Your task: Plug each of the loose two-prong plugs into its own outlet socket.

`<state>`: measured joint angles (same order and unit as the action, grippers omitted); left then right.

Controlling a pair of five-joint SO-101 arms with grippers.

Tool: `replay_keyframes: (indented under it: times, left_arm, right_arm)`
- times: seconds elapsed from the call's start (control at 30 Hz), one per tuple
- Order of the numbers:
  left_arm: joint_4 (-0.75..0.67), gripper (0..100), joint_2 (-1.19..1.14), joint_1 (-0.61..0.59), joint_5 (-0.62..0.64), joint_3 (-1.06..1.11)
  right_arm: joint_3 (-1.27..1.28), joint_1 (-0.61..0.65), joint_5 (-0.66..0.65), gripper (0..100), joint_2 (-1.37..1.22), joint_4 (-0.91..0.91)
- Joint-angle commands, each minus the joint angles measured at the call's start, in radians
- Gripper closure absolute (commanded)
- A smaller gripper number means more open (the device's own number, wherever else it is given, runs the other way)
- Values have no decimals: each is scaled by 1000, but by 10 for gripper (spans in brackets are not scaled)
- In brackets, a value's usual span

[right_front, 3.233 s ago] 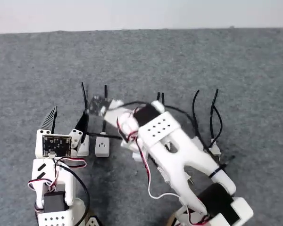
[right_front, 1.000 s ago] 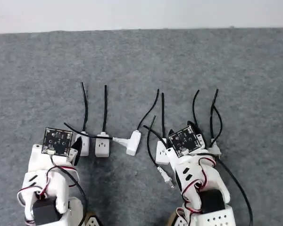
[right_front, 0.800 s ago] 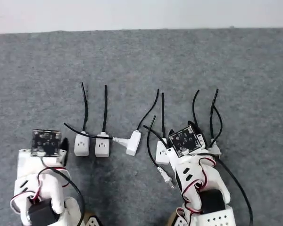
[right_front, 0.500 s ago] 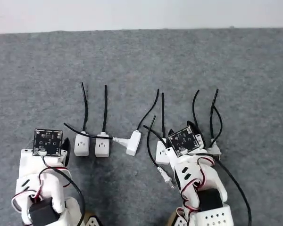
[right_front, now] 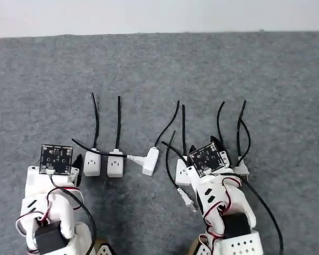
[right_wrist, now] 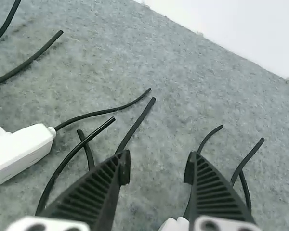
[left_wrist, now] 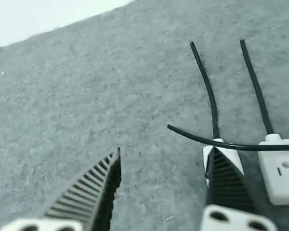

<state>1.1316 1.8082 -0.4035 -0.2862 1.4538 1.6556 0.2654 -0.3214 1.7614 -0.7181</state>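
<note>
Two white sockets (right_front: 91,163) (right_front: 115,163) lie side by side at the left. A third socket (right_front: 151,160) lies tilted, with a white plug (right_front: 133,156) at its end and that plug's black cable (right_front: 95,150) crossing the pair. My left gripper (left_wrist: 164,159) is open just short of the leftmost socket (left_wrist: 221,153). A fourth socket (right_front: 181,172) lies beside my right arm. My right gripper (right_wrist: 157,163) is open over bare cables, with a white socket (right_wrist: 19,149) off to one side. One loose plug (right_front: 187,199) lies by the right arm, another (right_front: 242,169) on its far side.
Several black cable stubs (right_front: 118,119) point away from the sockets toward the far side of the grey carpet (right_front: 159,69). The left arm's camera board (right_front: 56,158) and the right arm's board (right_front: 207,158) sit about level with the sockets.
The right arm has drawn back from the left sockets, leaving the tilted socket with its plug. The left arm pulled back to the left, then edged slightly right.
</note>
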Motion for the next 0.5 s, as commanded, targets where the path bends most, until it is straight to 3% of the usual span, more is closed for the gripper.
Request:
replay_keyframes:
  times: [0.0, 0.47]
  left_arm:
    - [-31, 728, 14, 5, 9, -7]
    - [-91, 728, 14, 5, 9, 56]
  right_arm:
    - [-11, 2, 12, 811, -1, 21]
    - [3, 62, 9, 811, -1, 21]
